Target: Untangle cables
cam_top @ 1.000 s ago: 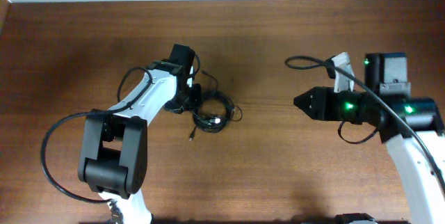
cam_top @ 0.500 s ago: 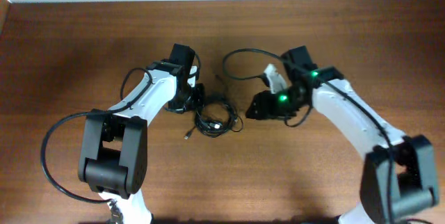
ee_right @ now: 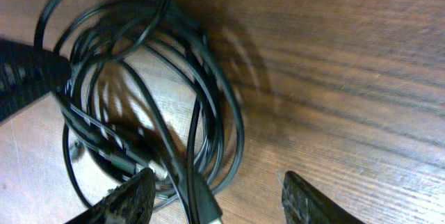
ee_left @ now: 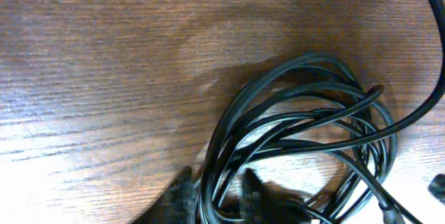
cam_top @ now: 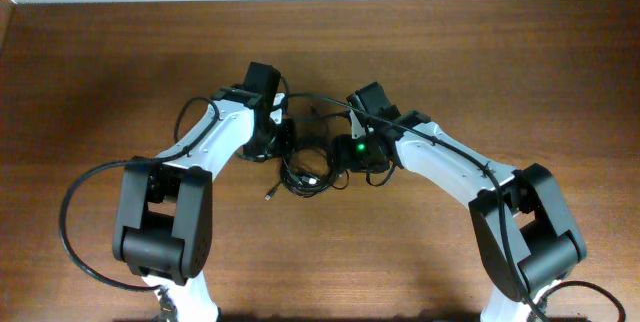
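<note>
since half a second ago the right arm has swung further in toward the middle of the counter, and its pincer now sits right at the right-hand edge of the cables, where before it was still a little apart from them. the left arm and the bundle have not shifted. the cables lie as one loose coil of thin black loops on the bare wood between the two pincers, with one short strand ending in a small plug that trails out to the lower left. the left arm reaches up from its base and bends over so that its pincer points down onto the left side of the coil. in the left wrist view its fingertips stand close together with several strands of the cables loose between them. the right arm stretches across from the lower right, elbow low, with a thicker black cord arching above the coil. in the right wrist view the right pincer is spread wide, its fingertips either side of the lower edge of the cables and not gripping any strand.
</note>
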Available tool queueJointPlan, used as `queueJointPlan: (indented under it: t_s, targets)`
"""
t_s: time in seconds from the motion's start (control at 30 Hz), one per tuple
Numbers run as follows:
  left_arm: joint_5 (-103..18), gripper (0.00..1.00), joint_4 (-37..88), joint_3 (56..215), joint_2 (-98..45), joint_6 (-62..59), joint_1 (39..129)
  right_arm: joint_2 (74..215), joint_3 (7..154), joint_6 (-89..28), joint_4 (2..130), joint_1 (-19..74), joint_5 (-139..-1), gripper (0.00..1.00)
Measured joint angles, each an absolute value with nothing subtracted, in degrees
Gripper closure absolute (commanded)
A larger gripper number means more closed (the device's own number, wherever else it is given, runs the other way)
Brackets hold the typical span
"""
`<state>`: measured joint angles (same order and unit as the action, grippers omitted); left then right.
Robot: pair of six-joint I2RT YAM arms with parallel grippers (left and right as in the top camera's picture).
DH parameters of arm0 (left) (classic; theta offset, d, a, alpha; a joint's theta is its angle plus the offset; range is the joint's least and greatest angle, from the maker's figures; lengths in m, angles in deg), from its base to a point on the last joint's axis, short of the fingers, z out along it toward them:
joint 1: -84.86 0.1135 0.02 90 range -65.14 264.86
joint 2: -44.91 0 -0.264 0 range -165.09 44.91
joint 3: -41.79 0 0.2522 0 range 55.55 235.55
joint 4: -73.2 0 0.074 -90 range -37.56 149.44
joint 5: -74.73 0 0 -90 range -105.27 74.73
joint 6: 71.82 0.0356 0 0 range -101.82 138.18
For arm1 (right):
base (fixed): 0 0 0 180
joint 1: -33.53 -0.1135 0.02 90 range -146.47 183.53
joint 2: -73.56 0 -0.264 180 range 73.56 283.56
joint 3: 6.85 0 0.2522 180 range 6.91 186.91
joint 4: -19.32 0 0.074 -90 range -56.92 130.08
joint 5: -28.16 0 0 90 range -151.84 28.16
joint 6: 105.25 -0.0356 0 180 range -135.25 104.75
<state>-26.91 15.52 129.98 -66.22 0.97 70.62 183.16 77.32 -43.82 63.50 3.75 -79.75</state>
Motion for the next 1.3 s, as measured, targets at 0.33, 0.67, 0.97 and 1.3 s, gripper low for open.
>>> queueJointPlan:
  t_s: [0.33, 0.67, 0.97, 1.3]
  targets:
    - [-26.9, 0.87, 15.8, 130.0, -66.7, 1.1, 70.6, 185.3, 77.3, -47.6, 59.4, 2.7, -78.1, 0.75]
    - [-26.9, 1.0, 15.8, 130.0, -66.7, 1.1, 70.7, 190.0, 79.4, -48.0, 57.8, 2.3, -77.3, 0.96]
    - [-50.2, 1.0, 13.5, 132.0, -66.9, 6.8, 76.5, 190.0, 79.7, -48.0, 58.5, 2.3, -76.8, 0.96]
    - [-63.1, 1.0, 13.0, 132.3, -67.2, 8.0, 90.0, 190.3, 79.7, -47.6, 57.3, 1.6, -76.9, 0.96]
